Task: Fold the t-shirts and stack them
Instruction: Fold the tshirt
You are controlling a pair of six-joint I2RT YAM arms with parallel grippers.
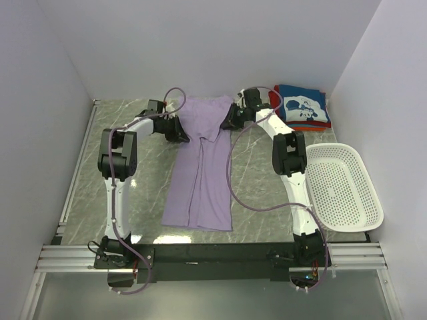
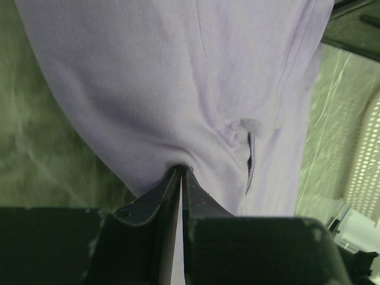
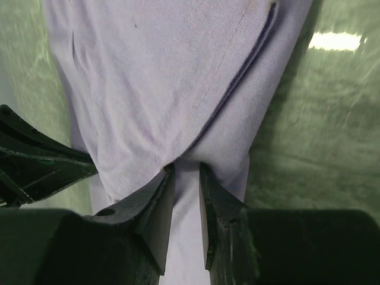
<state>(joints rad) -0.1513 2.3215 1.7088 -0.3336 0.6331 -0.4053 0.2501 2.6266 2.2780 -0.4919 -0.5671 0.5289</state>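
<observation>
The lavender t-shirt lies folded into a long narrow strip down the middle of the table, its top end lying between the two grippers. My left gripper is shut on the shirt's upper left edge; its fingertips pinch the cloth in the left wrist view, where the gripper shows closed. My right gripper is opening at the upper right edge, with cloth showing through the gap between its jaws. A folded navy t-shirt with a white print tops a stack with red and orange tees at the back right.
A white perforated basket stands at the right edge of the marble table, beside the right arm. White walls enclose the back and both sides. The left gripper's body shows at the left of the right wrist view.
</observation>
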